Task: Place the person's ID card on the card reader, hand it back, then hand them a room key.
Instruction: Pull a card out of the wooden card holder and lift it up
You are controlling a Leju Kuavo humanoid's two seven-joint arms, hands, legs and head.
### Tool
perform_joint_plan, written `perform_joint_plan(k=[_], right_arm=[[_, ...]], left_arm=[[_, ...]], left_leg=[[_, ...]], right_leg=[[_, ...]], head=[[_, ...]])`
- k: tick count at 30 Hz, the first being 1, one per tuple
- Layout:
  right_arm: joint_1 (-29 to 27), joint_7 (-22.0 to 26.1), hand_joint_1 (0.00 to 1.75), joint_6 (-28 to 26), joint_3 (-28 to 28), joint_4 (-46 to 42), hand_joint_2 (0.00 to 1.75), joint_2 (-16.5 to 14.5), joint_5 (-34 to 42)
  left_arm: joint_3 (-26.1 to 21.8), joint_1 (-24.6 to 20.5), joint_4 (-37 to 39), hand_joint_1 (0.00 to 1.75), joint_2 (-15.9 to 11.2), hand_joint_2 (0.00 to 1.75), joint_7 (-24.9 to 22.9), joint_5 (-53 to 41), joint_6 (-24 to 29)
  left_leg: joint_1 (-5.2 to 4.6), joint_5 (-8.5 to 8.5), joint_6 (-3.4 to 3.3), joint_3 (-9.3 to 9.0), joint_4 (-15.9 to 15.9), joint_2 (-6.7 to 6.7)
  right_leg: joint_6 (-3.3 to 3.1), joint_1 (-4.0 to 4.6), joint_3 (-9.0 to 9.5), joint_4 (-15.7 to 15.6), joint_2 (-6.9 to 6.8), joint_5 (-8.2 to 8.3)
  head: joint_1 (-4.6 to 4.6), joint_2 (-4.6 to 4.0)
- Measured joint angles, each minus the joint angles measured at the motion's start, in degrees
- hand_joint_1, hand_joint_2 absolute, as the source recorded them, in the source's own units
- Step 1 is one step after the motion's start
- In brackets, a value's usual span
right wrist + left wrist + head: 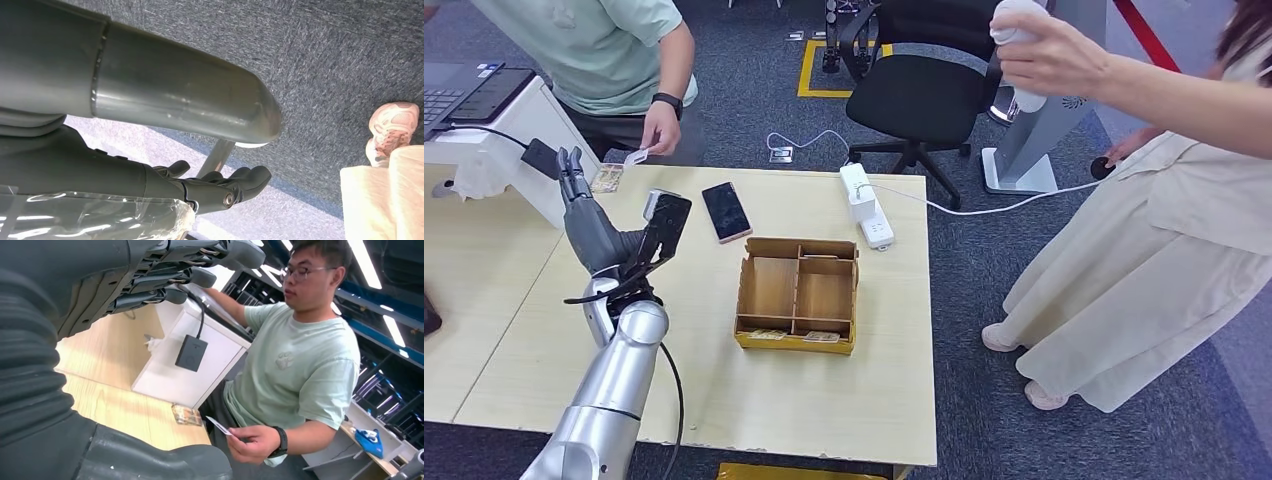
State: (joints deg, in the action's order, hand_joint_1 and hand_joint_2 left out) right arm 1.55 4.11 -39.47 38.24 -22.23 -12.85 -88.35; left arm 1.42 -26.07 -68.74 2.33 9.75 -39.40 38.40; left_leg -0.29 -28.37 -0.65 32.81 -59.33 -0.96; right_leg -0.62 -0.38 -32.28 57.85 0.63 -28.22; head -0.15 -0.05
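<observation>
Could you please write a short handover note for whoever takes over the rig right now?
Left hand: raised over the table's far left corner, fingers apart, holding nothing.
Right hand: hangs low by the floor, holding nothing, fingers loosely curved.
Card: held by the seated person's hand at the table's far edge, apart from the left hand.
Cardboard tray: mid-table, a few cards in its near compartments.
Which device is the reader I cannot tell.
Done: judging from this, nothing yet.
Left: take card, read, return, give key.
</observation>
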Motion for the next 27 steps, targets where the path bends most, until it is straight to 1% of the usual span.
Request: perform_joint_plan(k=[3, 7, 11, 17, 22, 27], right_arm=[[0.0, -0.1, 0.0, 0.0, -0.2, 0.1, 0.0, 0.0, 0.4], [0.0, -0.1, 0.0, 0.0, -0.4, 0.3, 0.0, 0.1, 0.9], [-0.1, 0.1, 0.0, 0.0, -0.5, 0.4, 0.0, 0.3, 1.6], [-0.3, 0.6, 0.0, 0.0, -0.6, 0.5, 0.0, 0.5, 2.6], [-0.7, 1.2, 0.0, 0.0, -0.6, 0.5, 0.0, 0.5, 3.2], [-0.9, 1.4, 0.0, 0.0, -0.6, 0.5, 0.0, 0.5, 3.7]], left_arm=[[0.0, 0.2, -0.1, 0.0, -0.6, 1.75, -0.1, -5.2, 0.0], [0.0, 2.0, -1.3, 0.0, -2.4, 1.75, -0.2, -9.6, 0.0], [0.0, 4.7, -2.9, 0.0, -4.1, 1.75, -0.1, -10.3, 0.0], [0.0, 9.5, -5.9, 0.0, -5.8, 1.75, 0.7, -11.9, -0.1], [0.0, 13.8, -8.9, 0.0, -6.9, 1.75, 1.7, -13.2, -0.1], [0.0, 16.6, -11.7, 0.0, -7.4, 1.75, 2.2, -13.4, -0.3]], left_leg=[[0.0, 0.0, 0.0, 0.01, 0.0, 0.01], [0.01, 0.0, 0.0, 0.0, 0.0, 0.01], [0.01, -0.01, 0.01, 0.0, 0.0, 0.01], [0.01, -0.01, 0.01, 0.0, 0.0, 0.01], [0.0, -0.03, 0.02, 0.0, 0.0, 0.0], [0.01, -0.03, 0.02, 0.0, 0.0, 0.01]], right_leg=[[0.0, 0.0, 0.0, 0.0, 0.01, 0.0], [-0.01, 0.0, 0.0, 0.0, 0.02, -0.01], [-0.02, 0.0, -0.01, 0.0, 0.01, -0.03], [-0.02, 0.0, -0.01, 0.0, 0.02, -0.03], [-0.01, 0.0, -0.01, 0.0, 0.02, -0.04], [-0.01, 0.0, -0.02, 0.0, 0.02, -0.04]], head=[[0.0, 0.0], [-0.01, 0.0], [0.0, -0.01], [0.0, -0.01], [0.0, -0.01], [0.0, -0.01]])
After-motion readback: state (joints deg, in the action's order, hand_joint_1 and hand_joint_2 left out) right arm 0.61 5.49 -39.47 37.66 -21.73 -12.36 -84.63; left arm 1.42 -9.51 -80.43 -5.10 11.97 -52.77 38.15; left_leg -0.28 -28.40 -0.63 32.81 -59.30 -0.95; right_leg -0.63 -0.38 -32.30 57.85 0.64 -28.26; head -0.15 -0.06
